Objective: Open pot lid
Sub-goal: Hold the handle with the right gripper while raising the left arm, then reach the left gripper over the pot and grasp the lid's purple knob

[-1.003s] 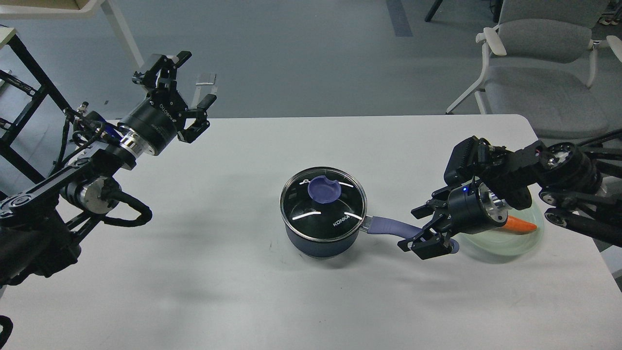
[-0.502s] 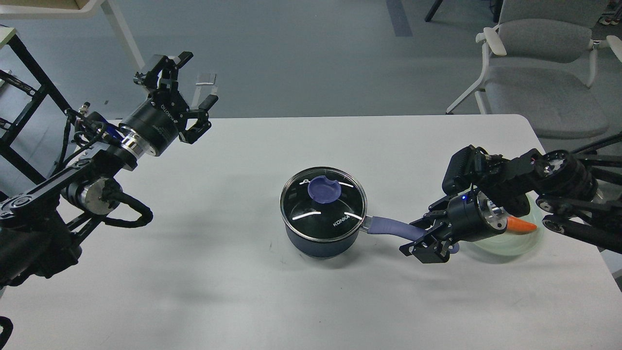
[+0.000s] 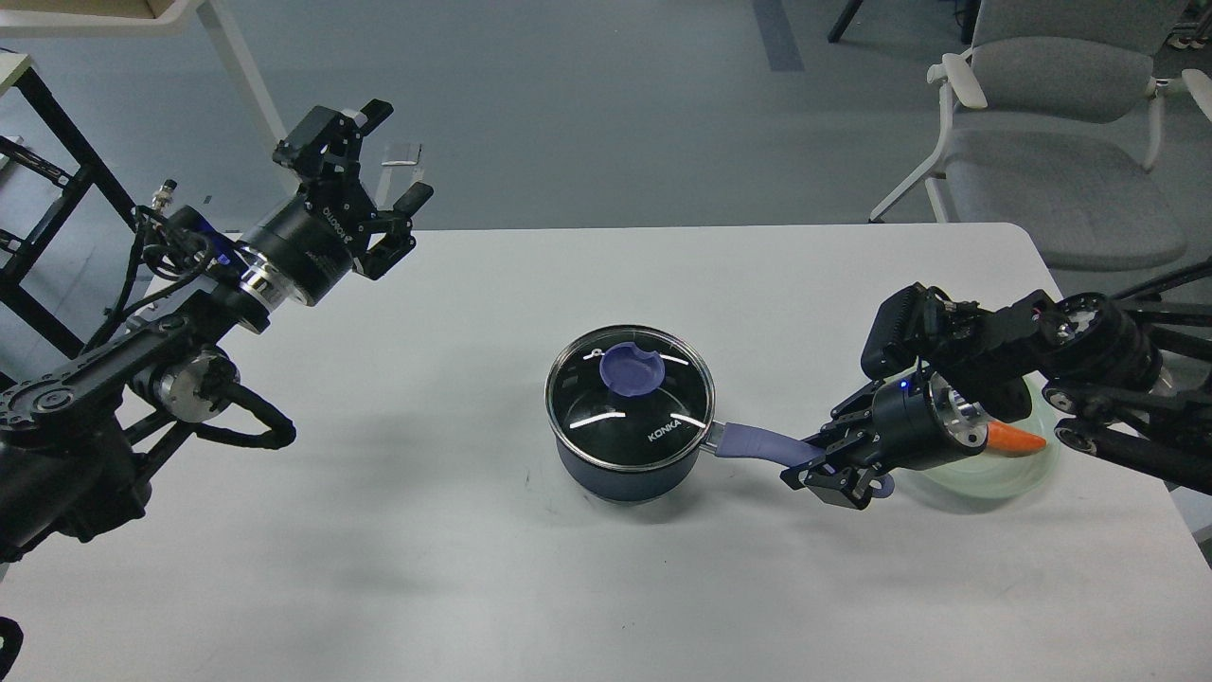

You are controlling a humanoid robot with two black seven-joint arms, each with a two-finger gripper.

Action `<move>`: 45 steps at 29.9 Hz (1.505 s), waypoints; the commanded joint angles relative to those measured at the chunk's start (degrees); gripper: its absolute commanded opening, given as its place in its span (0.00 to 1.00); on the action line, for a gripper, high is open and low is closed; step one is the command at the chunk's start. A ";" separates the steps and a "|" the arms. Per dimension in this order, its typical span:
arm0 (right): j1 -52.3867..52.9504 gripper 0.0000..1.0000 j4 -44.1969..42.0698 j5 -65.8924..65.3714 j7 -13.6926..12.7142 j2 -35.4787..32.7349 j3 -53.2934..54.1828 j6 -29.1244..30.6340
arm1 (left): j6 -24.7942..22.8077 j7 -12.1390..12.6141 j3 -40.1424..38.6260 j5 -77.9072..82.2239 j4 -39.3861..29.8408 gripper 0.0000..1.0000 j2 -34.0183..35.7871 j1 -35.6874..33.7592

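Note:
The dark blue pot [image 3: 606,478] stands in the middle of the white table [image 3: 426,568]. The clear glass lid [image 3: 653,421] with its purple-blue knob [image 3: 632,367] sits closed on it. The lavender handle [image 3: 757,442] points right. My right gripper [image 3: 822,469] is shut on the far end of the handle, low over the table. My left gripper [image 3: 398,156] is open and empty, held high over the table's far left corner, well away from the pot.
A pale green glass plate [image 3: 1004,478] with a carrot [image 3: 1018,439] lies just behind my right wrist near the table's right edge. A grey chair [image 3: 1051,142] stands beyond the far right corner. A black frame [image 3: 57,161] stands at far left.
My right gripper has closed its fingers onto the end of the pot handle. My left gripper has shifted slightly right and turned. The pot and lid have not moved.

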 commanded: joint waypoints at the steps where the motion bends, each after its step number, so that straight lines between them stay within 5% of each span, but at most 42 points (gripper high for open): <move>1: 0.06 0.31 0.00 0.00 0.00 -0.04 0.00 0.00 | -0.23 -0.57 -0.15 9.63 -0.09 0.99 -0.26 -1.29; 9: -0.03 0.31 0.00 0.08 0.00 0.14 0.09 0.00 | 2.92 -0.57 -0.06 40.99 -10.80 0.99 -0.35 -3.67; 15: -0.11 0.31 0.00 0.08 0.00 0.14 0.09 0.00 | 15.12 -0.57 4.93 68.69 -17.23 0.99 -0.88 -5.68; 23: -0.29 0.31 0.00 0.08 0.00 0.14 0.09 0.00 | 30.61 -0.57 26.46 75.57 -11.00 0.99 -2.54 -16.49; 33: -0.64 0.31 0.00 0.17 0.00 0.32 0.09 0.00 | 30.79 -0.57 28.42 83.84 -2.12 0.99 -10.02 -17.38; 45: -1.17 0.31 0.00 0.26 0.00 0.40 0.17 0.00 | 30.62 -0.57 32.90 83.84 -2.11 0.99 -9.41 -16.41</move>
